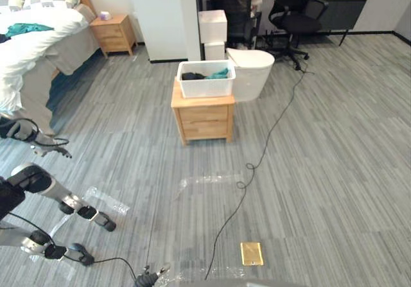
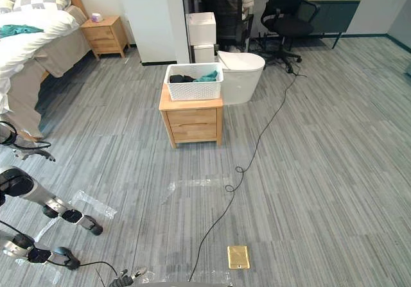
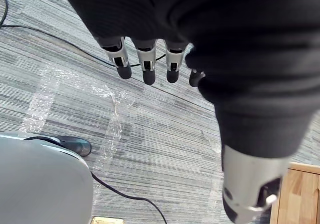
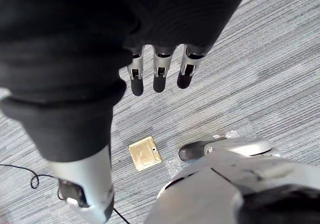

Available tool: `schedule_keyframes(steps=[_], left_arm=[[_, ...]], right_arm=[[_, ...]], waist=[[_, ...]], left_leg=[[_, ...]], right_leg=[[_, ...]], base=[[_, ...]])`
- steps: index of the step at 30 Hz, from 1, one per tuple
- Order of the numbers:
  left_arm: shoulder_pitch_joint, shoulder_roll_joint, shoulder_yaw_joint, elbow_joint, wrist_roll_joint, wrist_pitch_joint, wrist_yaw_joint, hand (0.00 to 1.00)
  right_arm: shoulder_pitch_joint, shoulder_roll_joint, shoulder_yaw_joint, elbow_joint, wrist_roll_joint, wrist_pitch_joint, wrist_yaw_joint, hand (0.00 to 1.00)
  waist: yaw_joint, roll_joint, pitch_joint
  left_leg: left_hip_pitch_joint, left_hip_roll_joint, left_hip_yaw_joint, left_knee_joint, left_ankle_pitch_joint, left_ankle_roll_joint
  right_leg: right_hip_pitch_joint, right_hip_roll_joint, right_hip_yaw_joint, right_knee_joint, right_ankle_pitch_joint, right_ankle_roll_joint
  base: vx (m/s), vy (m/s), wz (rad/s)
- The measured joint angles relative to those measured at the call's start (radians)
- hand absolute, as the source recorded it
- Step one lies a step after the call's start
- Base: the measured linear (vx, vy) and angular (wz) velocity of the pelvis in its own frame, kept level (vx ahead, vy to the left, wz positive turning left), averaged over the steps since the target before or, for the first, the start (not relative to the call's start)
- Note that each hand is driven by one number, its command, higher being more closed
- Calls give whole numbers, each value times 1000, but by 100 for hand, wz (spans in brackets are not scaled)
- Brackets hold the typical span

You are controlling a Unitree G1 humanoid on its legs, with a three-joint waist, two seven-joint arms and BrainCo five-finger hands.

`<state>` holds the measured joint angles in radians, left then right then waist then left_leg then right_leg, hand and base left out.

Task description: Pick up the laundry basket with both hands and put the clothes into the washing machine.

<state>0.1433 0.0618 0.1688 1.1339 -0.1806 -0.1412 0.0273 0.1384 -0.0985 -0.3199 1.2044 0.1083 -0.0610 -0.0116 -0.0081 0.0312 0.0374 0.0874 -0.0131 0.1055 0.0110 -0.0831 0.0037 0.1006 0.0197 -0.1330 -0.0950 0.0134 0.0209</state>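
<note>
Grey striped floor [image 1: 334,171] runs wide between me and the work, with a bed [image 1: 38,43] in the upper left of the frame and office chairs [image 1: 295,11] in the upper right. The laundry basket [image 1: 207,89] sits upright on a small wooden bench [image 1: 204,121] in the upper middle of the frame, well apart from me. Dark and teal clothes [image 1: 220,74] are heaped inside it. Just behind it and to the right stands a white rounded tub [image 1: 253,72] that I take for the washing machine; whether the two touch I cannot tell.

My left hand [image 3: 147,66] hangs over the floor, fingers straight and loose, holding nothing. My right hand [image 4: 159,76] hangs the same way, empty, above a brass floor plate [image 4: 145,154].

I judge the step in hand to be the approach, with the lift not yet begun. To do it well I should walk up square to the bench's drawer front and stop close enough that I need not lean. Then I should bring one hand to each short end together and curl my fingers under the rim, so the basket rises level and nothing spills.

The basket's long axis lies across the frame, left to right, with one long wall facing me and its mouth up. Its short ends point to frame left and frame right, which suits a two-handed hold from my side.
</note>
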Motion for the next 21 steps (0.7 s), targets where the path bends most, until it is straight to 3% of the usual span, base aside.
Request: schedule_keyframes(steps=[7, 21], left_arm=[[-41, -11, 0, -1, -2, -4, 2, 0], [-57, -40, -1, -1, -1, -21, 9, 0]], right_arm=[[-16, 9, -23, 0, -2, 0, 2, 0], [-22, 9, -23, 0, -3, 0, 2, 0]], waist=[[22, 0, 22], [22, 2, 28]], left_leg=[[11, 0, 6, -7, 0, 0], [21, 0, 5, -9, 0, 0]], right_leg=[[9, 0, 2, -3, 1, 2], [18, 0, 0, -3, 0, 2]], base=[[-26, -1, -1], [-13, -1, 0]])
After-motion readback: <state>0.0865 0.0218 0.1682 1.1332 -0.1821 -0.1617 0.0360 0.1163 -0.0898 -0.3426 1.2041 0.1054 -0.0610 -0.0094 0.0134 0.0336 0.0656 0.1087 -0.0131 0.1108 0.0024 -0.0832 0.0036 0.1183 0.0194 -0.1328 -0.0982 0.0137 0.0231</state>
